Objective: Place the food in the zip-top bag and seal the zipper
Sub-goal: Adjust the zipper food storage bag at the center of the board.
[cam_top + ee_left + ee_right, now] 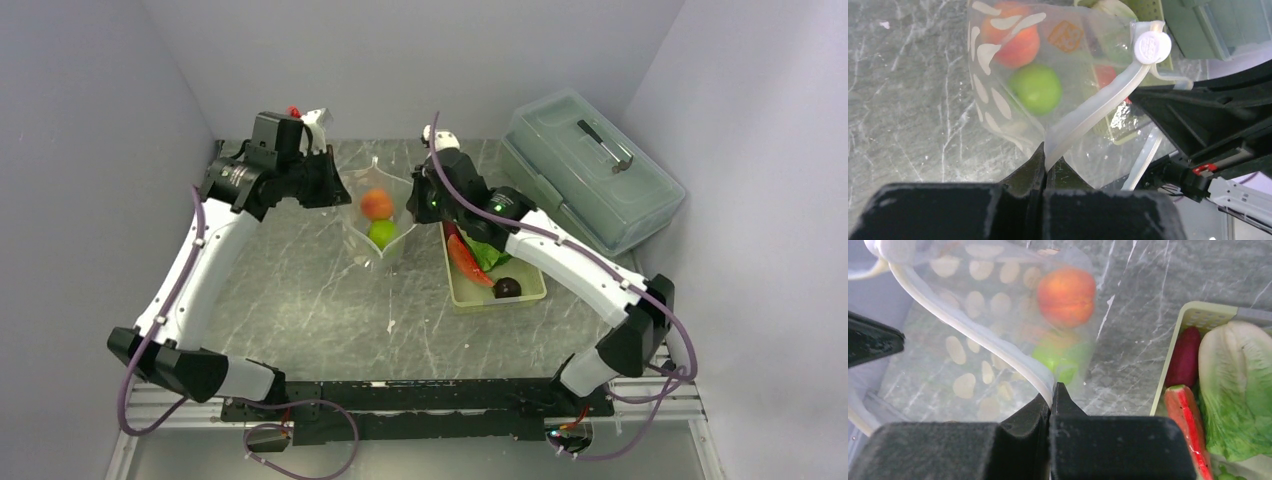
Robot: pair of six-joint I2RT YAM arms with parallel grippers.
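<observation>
The clear zip-top bag (378, 225) hangs upright between my two grippers at the table's back middle. It holds an orange-red ball (377, 203) and a green ball (381, 233). My left gripper (1046, 159) is shut on the whitish zipper strip (1098, 107) at the bag's left end. My right gripper (1051, 392) is shut on the zipper strip (973, 332) at the right end. In the right wrist view the orange-red ball (1066, 296) sits above the green ball (1060, 360). The red-orange long piece (467, 260), lettuce (490, 252) and dark maroon ball (507, 287) lie in the basket.
The pale green slotted basket (495, 298) stands right of the bag. A large translucent lidded box (590, 170) stands at the back right. Grey walls close in the table on three sides.
</observation>
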